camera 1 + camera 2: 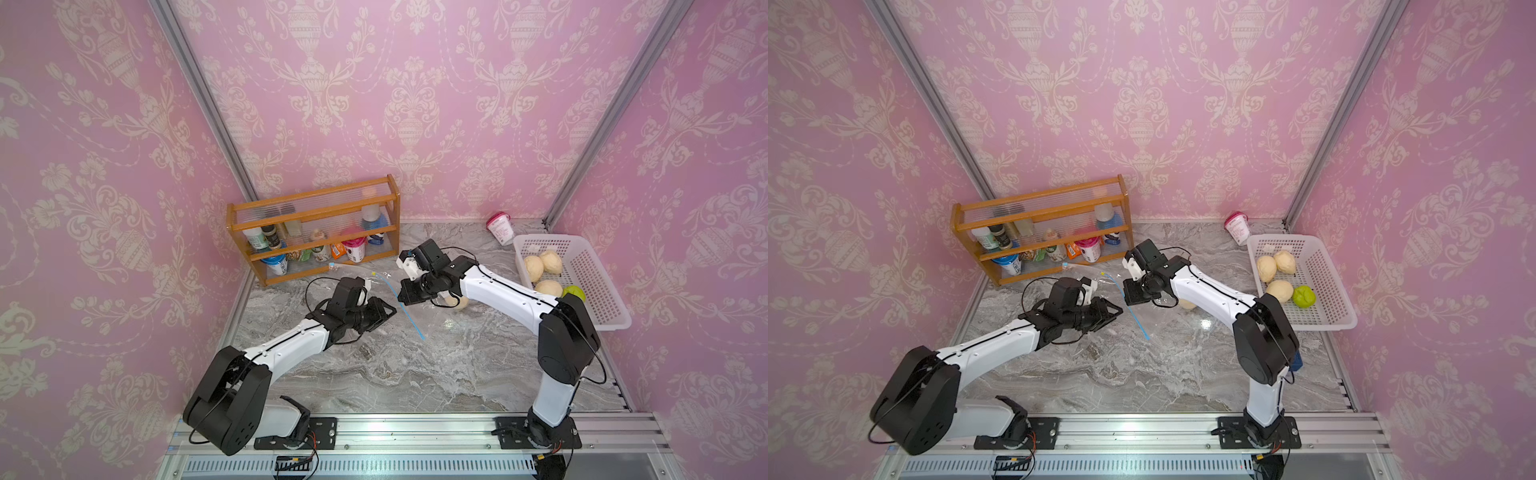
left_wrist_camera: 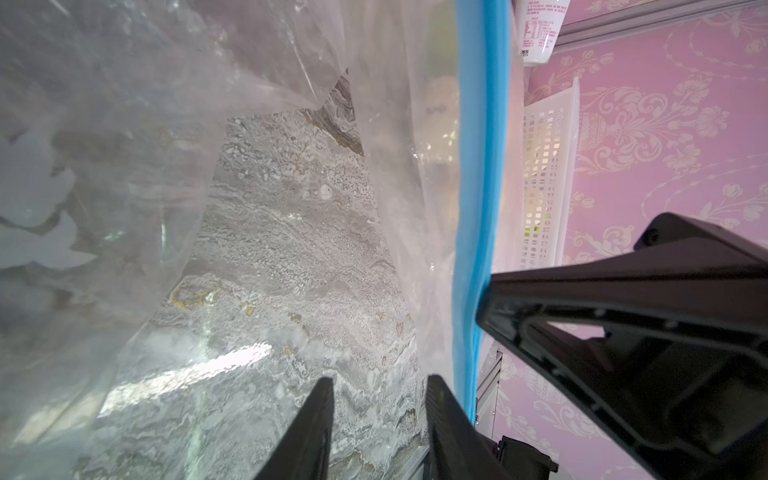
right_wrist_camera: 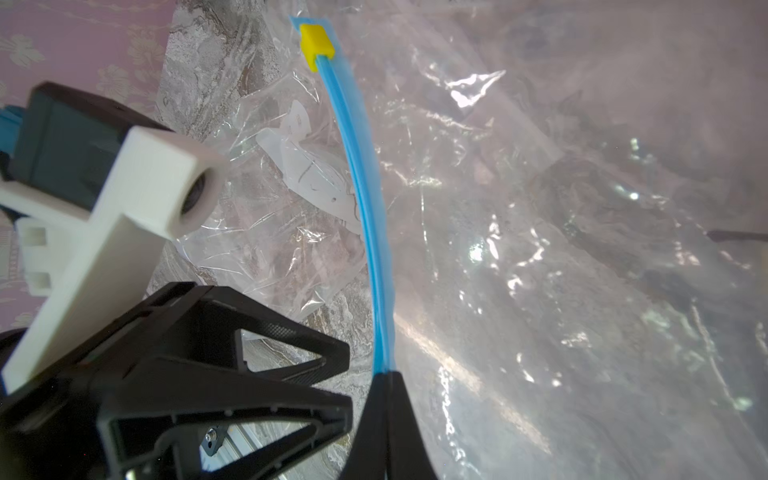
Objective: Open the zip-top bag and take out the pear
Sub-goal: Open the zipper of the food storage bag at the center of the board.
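The clear zip-top bag lies on the marble table, its blue zip strip [image 1: 413,324] [image 1: 1138,322] running diagonally, with a yellow slider [image 3: 316,41] at the far end. My right gripper [image 1: 400,297] [image 3: 384,376] is shut on the blue strip [image 3: 370,216]. My left gripper [image 1: 391,311] [image 2: 380,399] hovers just beside it, jaws open, with only crinkled plastic and table between the fingers. The blue strip [image 2: 478,166] passes along the outside of one left finger. The pale pear [image 1: 460,303] [image 1: 1187,304] peeks out under the right forearm, mostly hidden.
A wooden rack [image 1: 311,216] of bottles and cups stands at the back left. At the right edge a white basket [image 1: 582,270] holds three beige fruits and a green one. A pink-lidded cup [image 1: 500,227] lies behind the basket.
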